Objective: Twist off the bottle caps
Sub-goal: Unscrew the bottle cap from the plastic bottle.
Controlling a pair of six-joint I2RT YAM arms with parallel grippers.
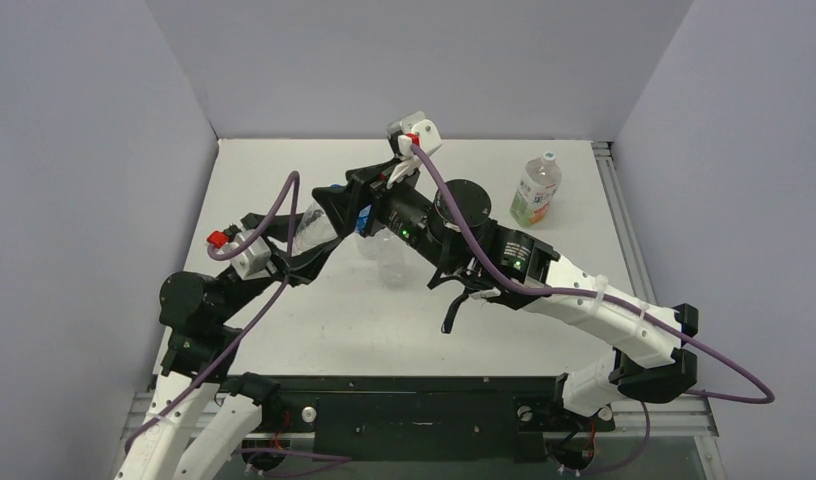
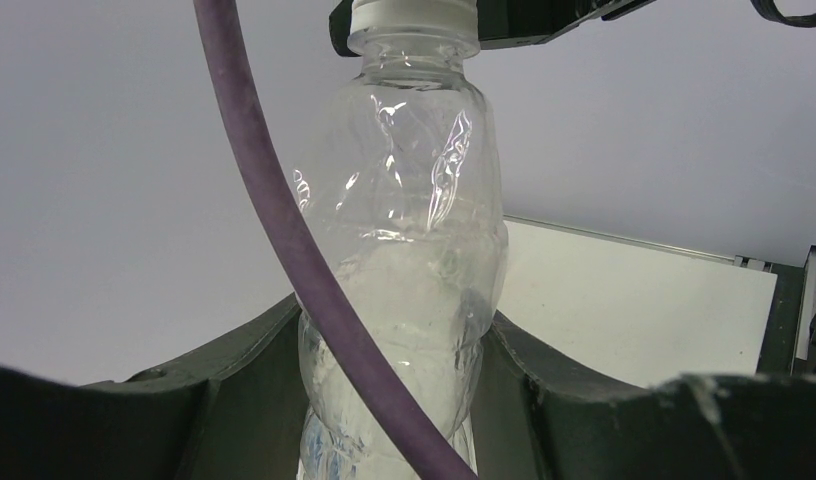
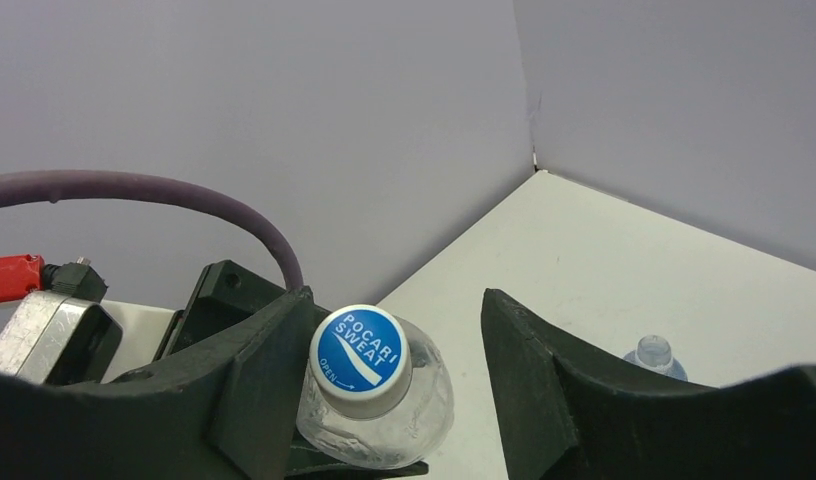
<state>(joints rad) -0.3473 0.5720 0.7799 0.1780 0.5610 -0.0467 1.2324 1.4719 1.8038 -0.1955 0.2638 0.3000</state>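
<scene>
A clear plastic bottle [image 2: 404,180] is tilted up off the table, and my left gripper [image 2: 394,320] is shut on its lower body. In the top view this bottle [image 1: 309,225] lies slanted between the two arms. Its cap [image 3: 361,360] has a blue top with white lettering and a white rim. My right gripper [image 3: 396,300] is open around that cap: the left finger [image 3: 254,370] touches it and the right finger [image 3: 544,370] stands apart from it. From above, the right gripper [image 1: 356,200] covers the cap.
A plain clear bottle [image 1: 389,260] stands on the table just right of the held one, and its top [image 3: 654,352] shows past my right finger. A wider bottle with an orange-and-green label [image 1: 536,190] and a white cap [image 1: 549,157] stands at the back right. Purple cables loop over both arms.
</scene>
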